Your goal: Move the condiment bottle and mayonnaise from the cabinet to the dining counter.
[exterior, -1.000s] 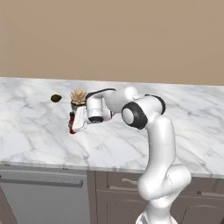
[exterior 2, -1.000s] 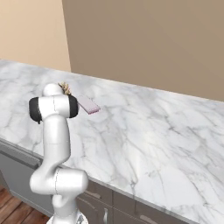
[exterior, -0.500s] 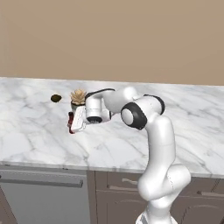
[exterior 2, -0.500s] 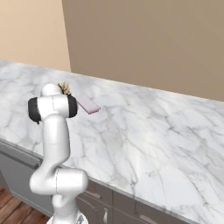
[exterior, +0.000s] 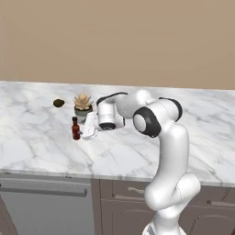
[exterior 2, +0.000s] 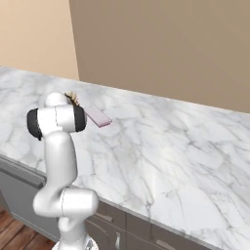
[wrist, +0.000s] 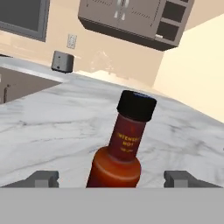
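The condiment bottle (exterior: 75, 129), dark red with a black cap, stands upright on the white marble dining counter (exterior: 183, 147), just in front of a potted succulent. My gripper (exterior: 83, 131) is at the bottle's right side. In the hand view the bottle (wrist: 120, 153) rises close between my two fingertips (wrist: 43, 178), which stand wide apart and clear of it, so the gripper (wrist: 113, 179) is open. A grey-brown wall cabinet (wrist: 131, 22) hangs far off across the room. The mayonnaise is out of view.
The potted succulent (exterior: 83, 103) and a small dark round thing (exterior: 58, 103) sit behind the bottle. A flat pale pink block (exterior 2: 98, 117) lies on the counter (exterior 2: 171, 146) beside my arm. A grey toaster (wrist: 62, 61) stands on a far worktop.
The jaws have spread apart and let go of the bottle, which stays standing on the counter. The arm has drawn back a little from it.
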Available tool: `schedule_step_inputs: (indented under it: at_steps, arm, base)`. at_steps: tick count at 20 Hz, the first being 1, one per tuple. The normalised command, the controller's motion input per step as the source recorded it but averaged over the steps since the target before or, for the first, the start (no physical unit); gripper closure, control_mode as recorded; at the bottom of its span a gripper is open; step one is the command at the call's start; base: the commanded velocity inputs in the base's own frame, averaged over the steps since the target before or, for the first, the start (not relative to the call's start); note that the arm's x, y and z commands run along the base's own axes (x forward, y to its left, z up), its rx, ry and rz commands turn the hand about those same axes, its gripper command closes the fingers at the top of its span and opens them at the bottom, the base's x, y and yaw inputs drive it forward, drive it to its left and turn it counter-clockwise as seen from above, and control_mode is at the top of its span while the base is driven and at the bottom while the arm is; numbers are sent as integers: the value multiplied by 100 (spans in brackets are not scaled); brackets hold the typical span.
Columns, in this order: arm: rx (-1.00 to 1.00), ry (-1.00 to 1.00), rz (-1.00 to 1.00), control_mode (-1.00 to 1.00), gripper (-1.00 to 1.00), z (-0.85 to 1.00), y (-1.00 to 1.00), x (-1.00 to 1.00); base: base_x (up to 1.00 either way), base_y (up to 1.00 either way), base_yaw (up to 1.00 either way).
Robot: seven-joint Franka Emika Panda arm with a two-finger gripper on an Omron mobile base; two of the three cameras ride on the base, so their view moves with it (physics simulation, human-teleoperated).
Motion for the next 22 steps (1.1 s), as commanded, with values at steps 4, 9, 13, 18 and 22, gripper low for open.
schedule_step_inputs:
  at_steps: [4, 9, 13, 18, 22]
  arm:
    - [0, 0, 0, -100, -100, 10, -44, -52]
    - [0, -1, 0, -100, -100, 62, -55, -91]
    - [2, 0, 0, -100, -100, 100, -34, -96]
    - [1, 3, -3, -100, -100, 100, -2, -70]
    - [0, 10, -9, -100, -100, 100, -1, -58]
  base:
    - [0, 0, 0]
    - [0, 0, 0]
    - [0, 0, 0]
    - [0, 0, 0]
    - [0, 0, 0]
